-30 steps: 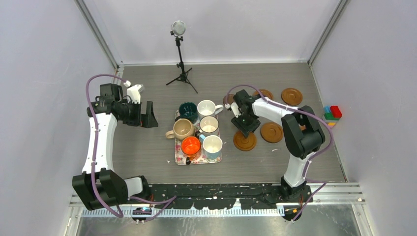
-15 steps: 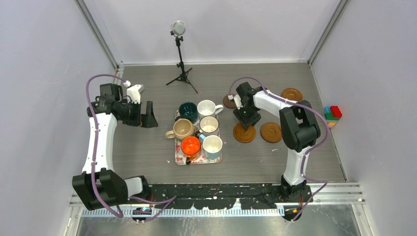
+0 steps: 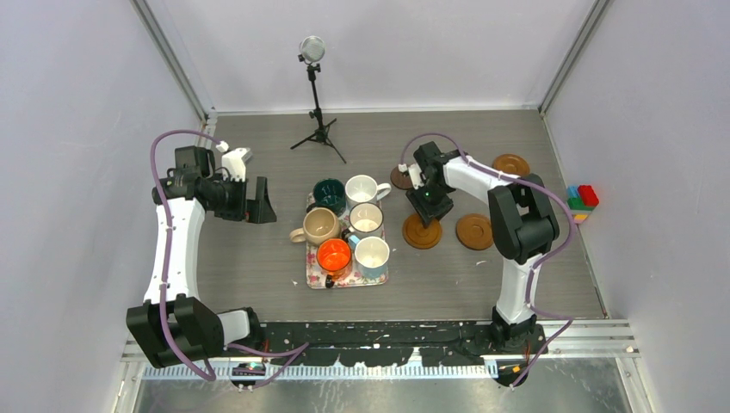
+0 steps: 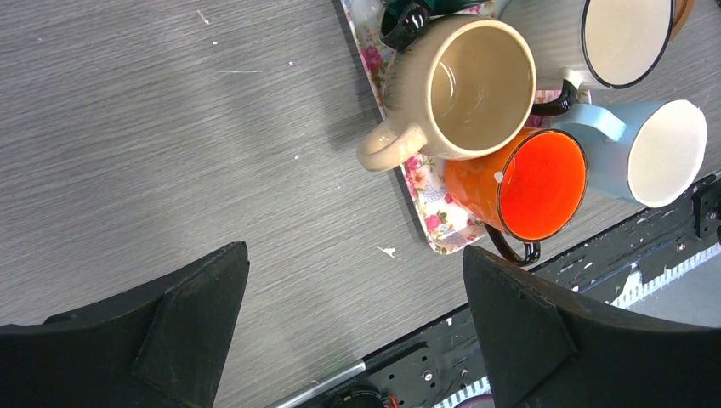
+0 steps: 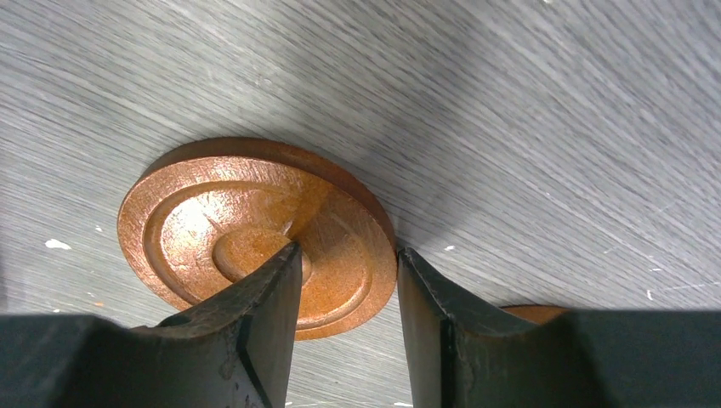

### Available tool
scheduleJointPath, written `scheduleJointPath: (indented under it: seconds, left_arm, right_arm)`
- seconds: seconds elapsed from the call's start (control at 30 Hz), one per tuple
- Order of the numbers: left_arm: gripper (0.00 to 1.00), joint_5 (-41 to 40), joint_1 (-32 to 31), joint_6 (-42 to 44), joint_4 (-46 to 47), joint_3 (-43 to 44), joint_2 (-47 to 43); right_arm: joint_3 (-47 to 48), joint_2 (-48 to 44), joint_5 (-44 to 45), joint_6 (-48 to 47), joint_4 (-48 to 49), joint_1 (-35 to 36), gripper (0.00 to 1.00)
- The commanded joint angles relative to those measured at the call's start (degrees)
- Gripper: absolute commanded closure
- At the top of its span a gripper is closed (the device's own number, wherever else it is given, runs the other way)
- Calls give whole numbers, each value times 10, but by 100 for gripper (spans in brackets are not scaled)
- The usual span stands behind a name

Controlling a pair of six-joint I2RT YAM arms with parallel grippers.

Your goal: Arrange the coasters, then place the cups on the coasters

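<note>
Here, the orange-brown coaster is down on the table, just right of the floral tray; whether it lies quite flat cannot be told. The right gripper grasps it from above, one finger on the disc's centre ring and the other against its outer rim. A second coaster lies near it to the right. A third coaster sits farther back, and a dark coaster shows partly behind the arm.

Six mugs stand packed on the tray: dark green mug, white mug, cream mug, beige mug, orange mug and light blue mug. The left gripper hangs left of the tray, spread wide and empty.
</note>
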Motion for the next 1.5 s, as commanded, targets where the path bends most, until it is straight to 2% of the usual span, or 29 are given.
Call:
scheduleJointPath:
  seconds: [0.0, 0.13, 0.3, 0.5, 0.63, 0.83, 0.97, 1.07, 1.47]
  left_arm:
    - [0, 4, -2, -4, 8, 7, -9]
    - [0, 3, -2, -4, 6, 10, -8]
    - [0, 6, -3, 2, 0, 14, -9]
    - [0, 21, -3, 7, -1, 14, -10]
    - [0, 28, -2, 12, 9, 9, -16]
    - [0, 66, -2, 38, 13, 0, -40]
    - [0, 73, -3, 49, 10, 0, -49]
    - [0, 75, -2, 54, 2, 0, -48]
    - [0, 71, -2, 53, 2, -10, -43]
  right_arm:
    - [9, 16, -45, 18, 31, 6, 51]
    - [9, 8, -47, 14, 24, 7, 47]
    - [4, -41, -62, -13, 7, -2, 36]
    - [41, -100, -111, -89, 4, -37, 27]
    - [60, -113, -145, -150, 51, -38, 22]
    - [127, -82, -239, -286, 63, -38, 18]
    - [243, -11, -285, -359, -33, -31, 18]
    - [307, 39, -288, -406, -92, -19, 17]
    - [315, 97, -259, -456, -44, 23, 18]
